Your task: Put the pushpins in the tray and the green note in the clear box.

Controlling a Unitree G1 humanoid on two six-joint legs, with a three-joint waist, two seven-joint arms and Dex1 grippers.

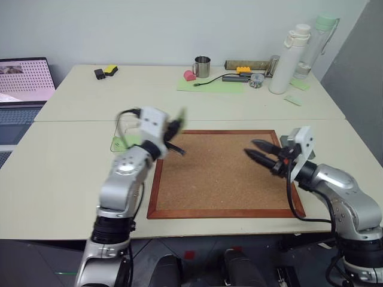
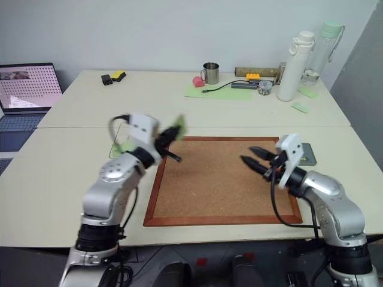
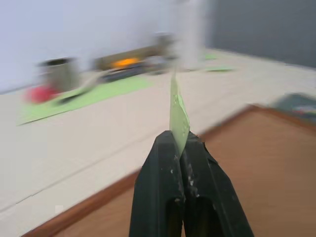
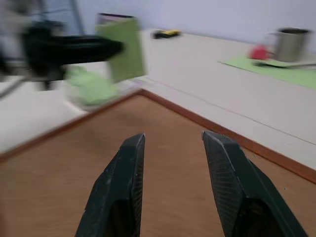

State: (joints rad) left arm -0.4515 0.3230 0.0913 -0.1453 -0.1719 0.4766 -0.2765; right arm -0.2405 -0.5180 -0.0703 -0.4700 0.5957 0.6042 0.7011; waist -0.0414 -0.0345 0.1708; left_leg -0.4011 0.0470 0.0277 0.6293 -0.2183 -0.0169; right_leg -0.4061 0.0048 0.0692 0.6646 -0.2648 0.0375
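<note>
Up in the air, the green note [image 3: 178, 114] is pinched between the two black fingers [image 3: 160, 182] of the left hand [image 1: 174, 128]. The paper sticks out past the fingertips and stands on its edge. This hand floats over the far-left corner of the cork board [image 1: 221, 173], close to the wooden frame.

Just beside the left hand, on its outer side, sits the clear box [image 2: 121, 146] on the bench [image 1: 72, 173]. Something pale green lies in it, but it is too blurry to tell what.

Across the board is the right hand [image 1: 256, 150]. Its fingers [image 4: 121, 192] are partly open with nothing between them. It points across the board toward the left hand, and the two hands are well apart.

Right behind the right hand, at the board's edge, a bit of the dark tray [image 2: 307, 154] peeks out.

Far beyond both hands, at the back of the bench, stand a metal cup [image 1: 202, 67], a tall white bottle [image 1: 286, 60] and a big pale-green sheet [image 1: 212, 85].
</note>
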